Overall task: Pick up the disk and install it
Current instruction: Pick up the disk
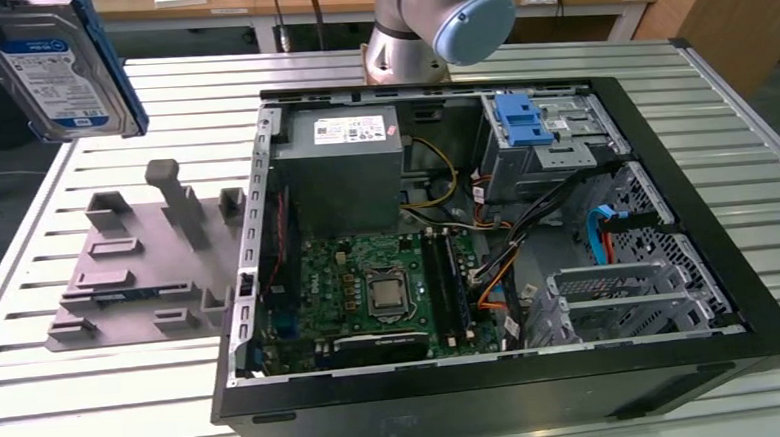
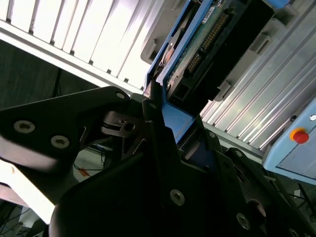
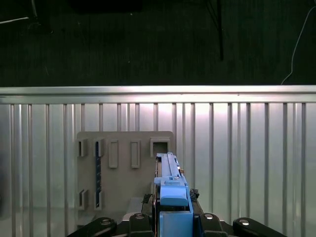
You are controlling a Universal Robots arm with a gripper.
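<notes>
Aloft, flat rectangular silver disk, blue-edged.

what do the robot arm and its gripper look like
In the exterior view the arm is a smooth silver-grey tube with a rounded joint closed by a light blue cap. In the second wrist view the gripper is matte black, built of flat angular linkage plates joined by pivot pins and dotted with round silver screw heads.

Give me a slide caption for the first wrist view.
The end effector grips the disk edge-on; grey fixture plate and slatted table beyond.
</notes>
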